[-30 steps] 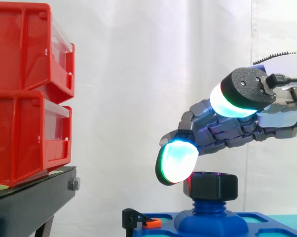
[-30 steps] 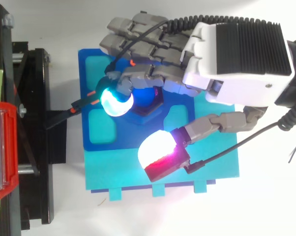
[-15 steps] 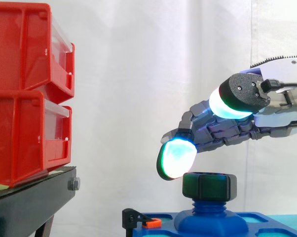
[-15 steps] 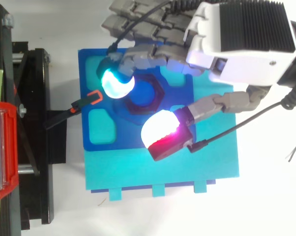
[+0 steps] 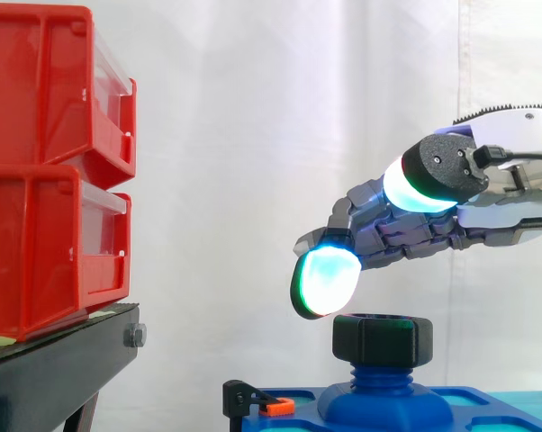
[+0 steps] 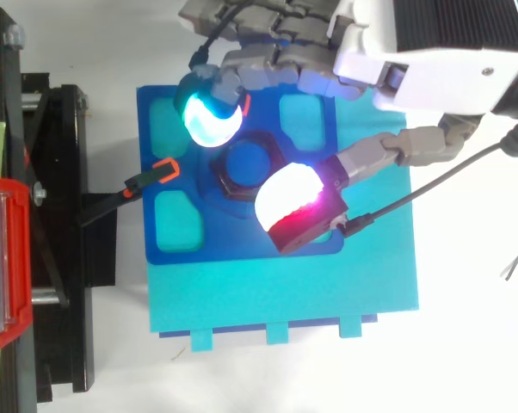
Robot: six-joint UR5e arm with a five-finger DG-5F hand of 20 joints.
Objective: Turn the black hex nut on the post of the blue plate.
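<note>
The black hex nut (image 5: 383,339) sits on the blue threaded post (image 5: 379,374) that rises from the blue plate (image 6: 183,251). From above, the nut (image 6: 222,176) rings the post's blue top. My hand (image 5: 415,236) hovers just above the nut, reaching in from the right, open and holding nothing. One glowing cyan fingertip (image 5: 324,283) hangs above the nut's left edge without touching it. The thumb's pad (image 6: 295,203) floats over the nut's near right side, and the cyan fingertip (image 6: 209,119) over its far left side.
Two stacked red bins (image 5: 46,171) stand on a black stand (image 5: 59,369) at the left. A black clamp with an orange tip (image 6: 163,170) holds the plate's left edge. The plate lies on a cyan base (image 6: 285,292) with shallow pockets.
My hand has lifted off the nut and drifted toward the far side of the plate. The fingertip that was beside the nut's left face now hangs above it.
</note>
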